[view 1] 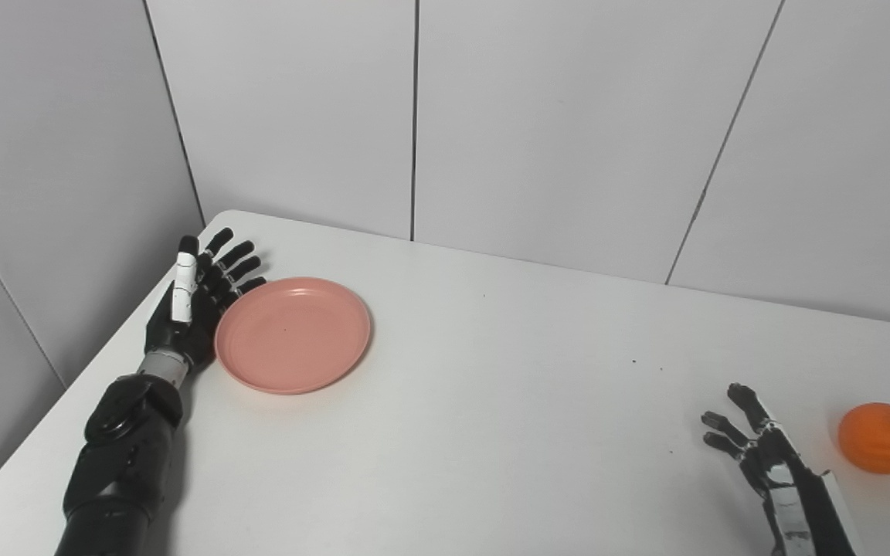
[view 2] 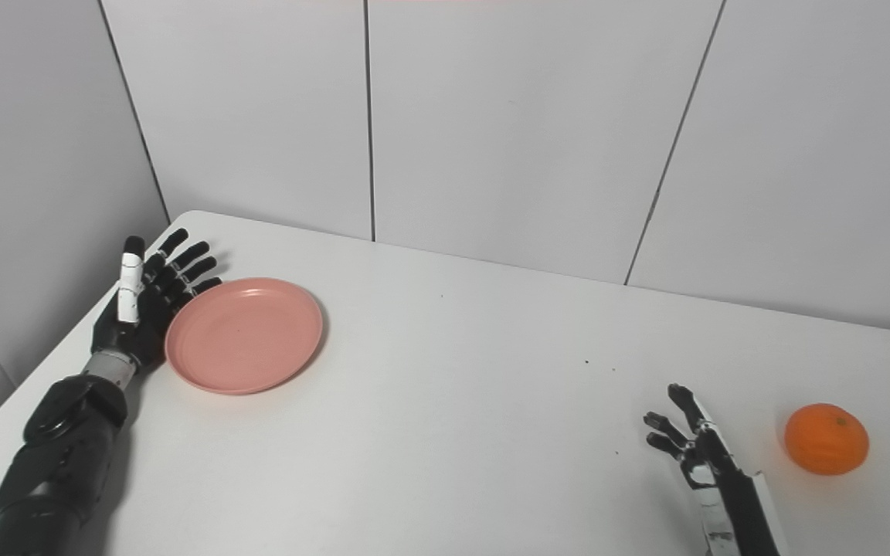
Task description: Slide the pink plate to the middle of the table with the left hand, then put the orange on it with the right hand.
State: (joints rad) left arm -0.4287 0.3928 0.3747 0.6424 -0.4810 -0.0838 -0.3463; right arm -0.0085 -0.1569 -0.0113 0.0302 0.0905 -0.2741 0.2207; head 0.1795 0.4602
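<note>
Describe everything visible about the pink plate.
The pink plate is round and shallow with a raised rim, smooth and matte like plastic, and holds nothing. It lies flat on the white table, near the far left corner. The open left hand stands edge-on against its left rim, seemingly touching it.

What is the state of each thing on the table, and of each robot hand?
pink plate: empty, flat near the table's left side, not yet at the middle.
orange: resting on the table at the right, not held.
left robot hand: open, fingers straight, against the plate's left rim.
right robot hand: open, fingers spread, left of the orange, apart from it.
</note>
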